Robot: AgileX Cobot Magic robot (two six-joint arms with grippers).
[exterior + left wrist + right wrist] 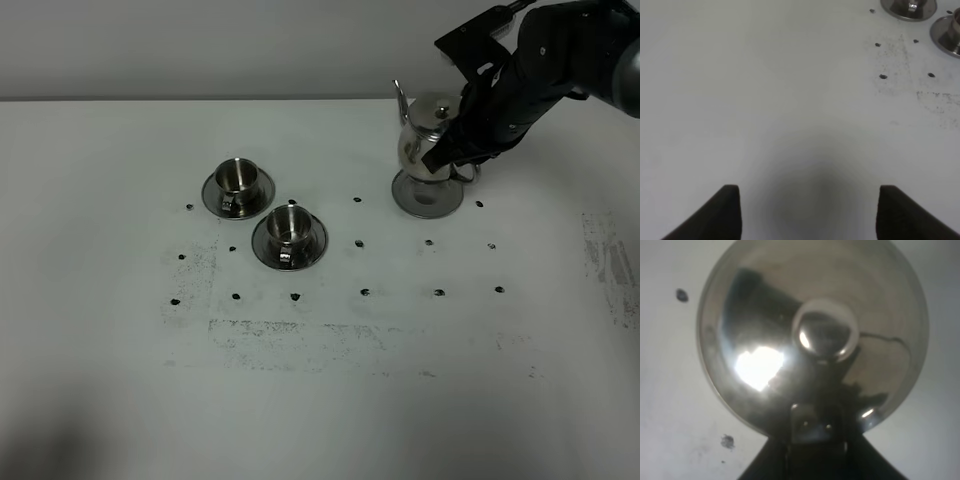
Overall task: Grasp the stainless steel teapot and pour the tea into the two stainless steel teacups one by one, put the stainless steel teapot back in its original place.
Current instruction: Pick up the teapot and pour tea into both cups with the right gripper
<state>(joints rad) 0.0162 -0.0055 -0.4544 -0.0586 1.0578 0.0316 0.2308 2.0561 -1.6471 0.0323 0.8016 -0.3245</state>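
In the high view, the stainless steel teapot (422,135) is seen over the round steel disc (430,200). Its lid is shut, so its contents are hidden, and contact with the disc cannot be told. Its handle is gripped by the closed right pincer (456,152). The rear teacup (238,178) and the front teacup (290,222) are set on saucers (212,195) well left of the teapot. Liquid in them cannot be made out.

In the left wrist view, the left pincer (807,215) is shown open above the bare tabletop (765,100).

In the right wrist view, the teapot's knob (825,330) is seen from above.

Matte black right arm (540,70), blocky and angular; left end effector (807,212) with dark wedge-shaped fingers (722,212)
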